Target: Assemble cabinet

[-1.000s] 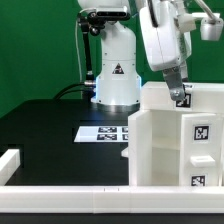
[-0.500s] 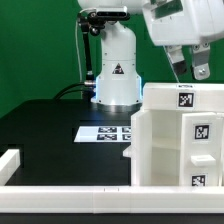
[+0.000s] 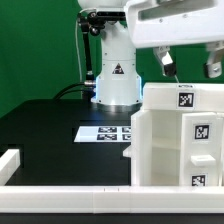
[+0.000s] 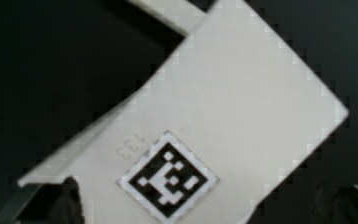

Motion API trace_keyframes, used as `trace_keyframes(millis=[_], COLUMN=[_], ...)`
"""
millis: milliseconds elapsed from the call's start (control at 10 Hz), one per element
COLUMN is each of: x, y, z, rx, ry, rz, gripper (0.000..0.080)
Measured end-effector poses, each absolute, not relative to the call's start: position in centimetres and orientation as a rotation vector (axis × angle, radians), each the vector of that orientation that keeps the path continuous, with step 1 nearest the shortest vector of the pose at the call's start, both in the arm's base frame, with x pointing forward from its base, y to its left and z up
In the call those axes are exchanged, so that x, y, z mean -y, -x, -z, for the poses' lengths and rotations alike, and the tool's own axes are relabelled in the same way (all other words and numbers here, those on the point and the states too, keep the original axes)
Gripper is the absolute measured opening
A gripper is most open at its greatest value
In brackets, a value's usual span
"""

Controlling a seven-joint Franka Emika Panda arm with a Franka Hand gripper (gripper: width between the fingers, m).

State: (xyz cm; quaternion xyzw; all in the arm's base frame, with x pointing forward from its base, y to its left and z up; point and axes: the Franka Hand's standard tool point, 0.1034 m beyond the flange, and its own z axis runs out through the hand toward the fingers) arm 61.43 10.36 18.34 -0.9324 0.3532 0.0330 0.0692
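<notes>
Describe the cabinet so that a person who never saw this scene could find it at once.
Start at the black table and look to the exterior view's right, below the gripper. There stands the cabinet, a large white boxy body with open compartments and black-and-white tags on its faces. It stands tall, unlike the flat marker board beside it and the low white bar along the table's front edge.

You're looking at a robotics lab: green backdrop (image 3: 35, 50), black table (image 3: 45, 125), marker board (image 3: 103, 132) (tags printed on it).
</notes>
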Motion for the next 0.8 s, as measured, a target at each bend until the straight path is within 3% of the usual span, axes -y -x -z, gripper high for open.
trace_keyframes(millis=[500, 800], x=[-11.16, -11.86], y=[-61.21, -61.19], z=[-18.52, -18.43], rx=[-0.46, 0.27], ry=[2.977, 3.045], rz=[-0.071, -0.017], gripper=[0.0649, 0.0649])
